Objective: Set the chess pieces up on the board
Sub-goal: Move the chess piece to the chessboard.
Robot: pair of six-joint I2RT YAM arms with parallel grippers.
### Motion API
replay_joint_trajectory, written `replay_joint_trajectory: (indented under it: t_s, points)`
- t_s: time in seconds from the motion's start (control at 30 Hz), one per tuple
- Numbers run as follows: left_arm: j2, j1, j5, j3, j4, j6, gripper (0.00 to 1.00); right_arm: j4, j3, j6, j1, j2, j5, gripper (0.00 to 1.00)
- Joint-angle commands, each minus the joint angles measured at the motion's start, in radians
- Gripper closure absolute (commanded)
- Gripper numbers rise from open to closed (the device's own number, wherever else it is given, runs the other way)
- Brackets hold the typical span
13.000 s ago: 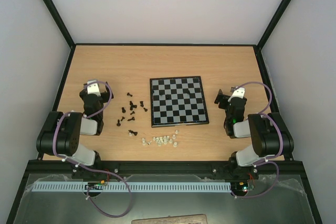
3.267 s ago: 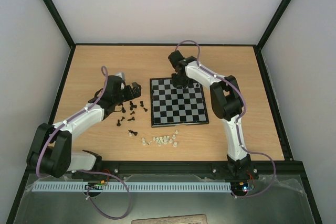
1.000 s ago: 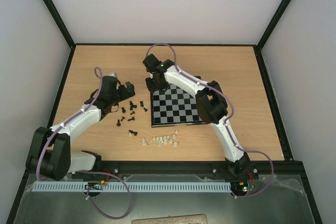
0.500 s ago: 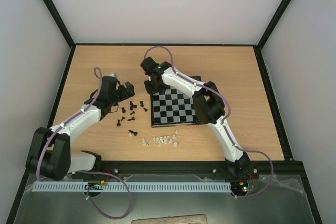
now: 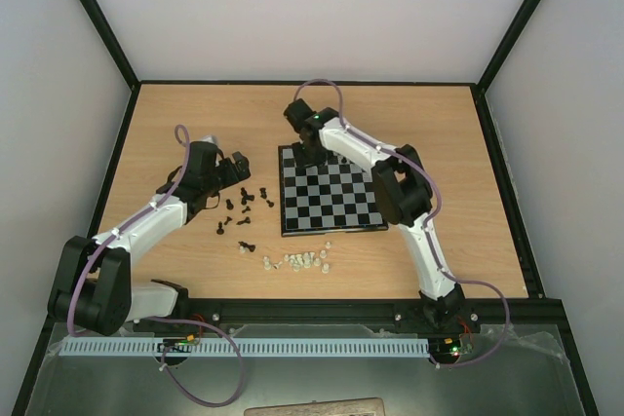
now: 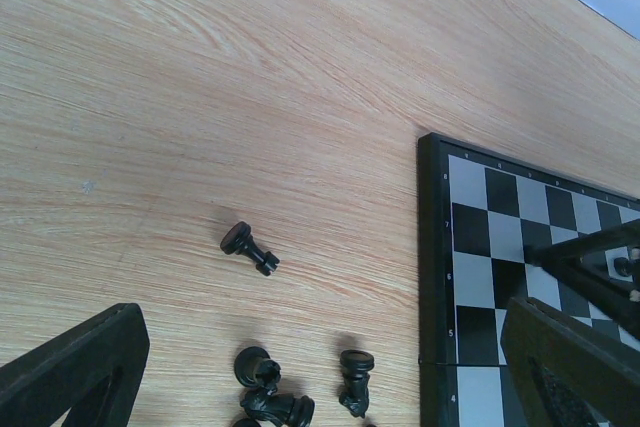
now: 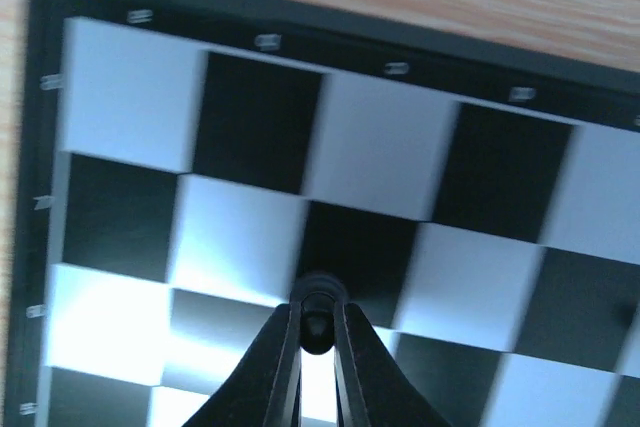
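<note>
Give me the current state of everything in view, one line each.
right gripper, shut on a black piece above the board, near its far-left corner.
left gripper, open, over the loose black pieces.
board, lying flat, most squares bare.
loose black pieces, scattered on the table left of the board, some tipped over.
whitish pieces, bunched by the board's near edge.

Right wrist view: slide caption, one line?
Right tool shut on a tiny black plastic chess piece over the black-and-grey checkered board, near a corner.

Your black chess pieces lie scattered, some toppled, just left of the black-rimmed board, another piece held above it.
</note>
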Motion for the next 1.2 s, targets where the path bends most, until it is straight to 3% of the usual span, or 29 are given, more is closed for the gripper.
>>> replay_joint_trajectory:
  t_s: [0.0, 0.83, 1.17]
  points:
    - [-0.01, 0.008, 0.005, -0.009, 0.008, -0.001, 0.0, -0.052, -0.066, 0.01, -0.05, -0.055, 0.037, 0.92]
    - [0.003, 0.008, 0.001, -0.012, 0.007, 0.0, 0.01, -0.029, -0.166, 0.022, -0.121, -0.112, 0.085, 0.9]
    - [0.018, 0.008, -0.018, 0.024, -0.128, -0.012, 0.01, 0.043, -0.197, 0.004, -0.12, -0.192, -0.027, 0.76]
